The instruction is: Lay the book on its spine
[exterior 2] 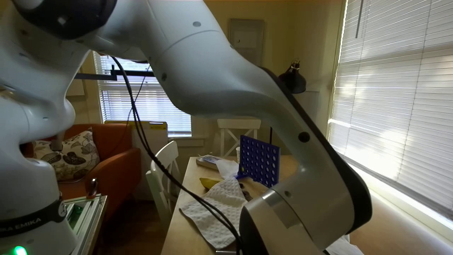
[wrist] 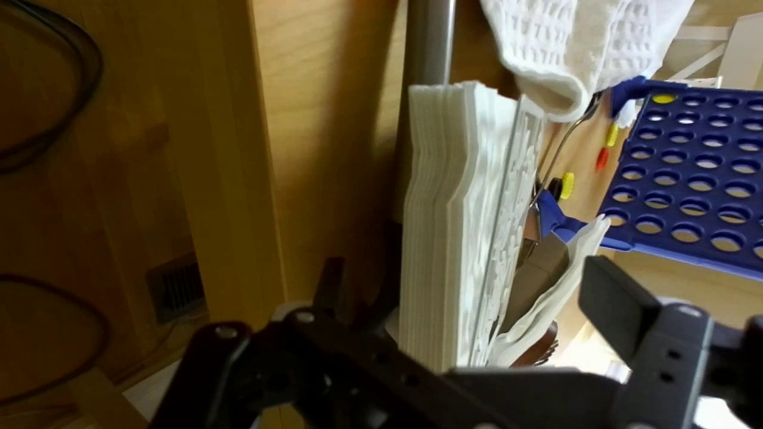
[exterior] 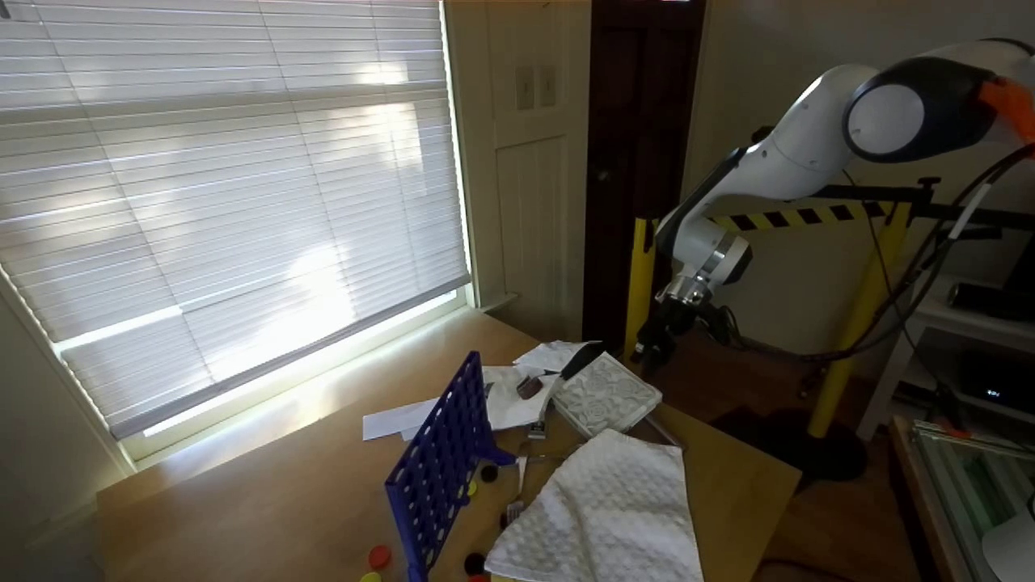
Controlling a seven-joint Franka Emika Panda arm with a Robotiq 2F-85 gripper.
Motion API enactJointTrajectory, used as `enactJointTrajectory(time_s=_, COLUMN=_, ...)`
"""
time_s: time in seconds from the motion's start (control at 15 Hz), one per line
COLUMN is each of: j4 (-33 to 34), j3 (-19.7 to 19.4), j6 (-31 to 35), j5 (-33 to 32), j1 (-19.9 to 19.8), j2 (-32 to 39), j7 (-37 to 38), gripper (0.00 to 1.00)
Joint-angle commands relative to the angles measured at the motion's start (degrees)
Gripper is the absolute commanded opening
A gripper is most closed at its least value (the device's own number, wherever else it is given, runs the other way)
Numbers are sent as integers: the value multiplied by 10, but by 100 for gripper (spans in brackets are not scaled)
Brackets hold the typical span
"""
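A thick white block of layered sheets (wrist: 441, 226) with an embossed face lies flat on the table in an exterior view (exterior: 606, 394). It may be the task's book; I see no clear spine. My gripper (exterior: 651, 349) hangs near the block's corner by the table edge. In the wrist view the gripper (wrist: 471, 280) is open, one finger to each side of the block in the picture, with no visible grip on it. A flat book-like item (exterior 2: 208, 161) lies at the table's far end in an exterior view. The gripper is out of sight there.
A blue game frame (exterior: 443, 461) stands upright beside several loose discs. A white towel (exterior: 610, 517) lies near the block. A black handle (exterior: 582, 360), white papers (exterior: 509, 396) and a dark brush (exterior: 530, 388) touch or neighbour the block. A metal tube (wrist: 434, 42) lies by it.
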Motion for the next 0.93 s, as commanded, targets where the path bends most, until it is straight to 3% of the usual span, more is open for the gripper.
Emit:
enactJointTrajectory(time_s=0.0, j4=30, j3=5, j6=3, j5=47, j1=5, j2=33, j7=7, gripper=100)
enactJointTrajectory(time_s=0.2, j4=36, j3=4, j6=14, j5=82, j1=15, j2=40, j7=3, gripper=99)
enactJointTrajectory(time_s=0.27, j4=37, j3=4, j6=16, j5=92, j1=19, j2=41, j7=2, gripper=92)
enactJointTrajectory(time_s=0.33, j4=34, j3=2, j6=19, j5=98, j1=24, j2=38, j7=0, gripper=74)
enactJointTrajectory(time_s=0.47, j4=31, j3=0, j6=26, j5=113, j1=32, j2=34, j7=-4, gripper=65)
enactJointTrajectory(time_s=0.87, j4=30, j3=-9, j6=41, j5=108, j1=52, j2=37, j7=9, gripper=22)
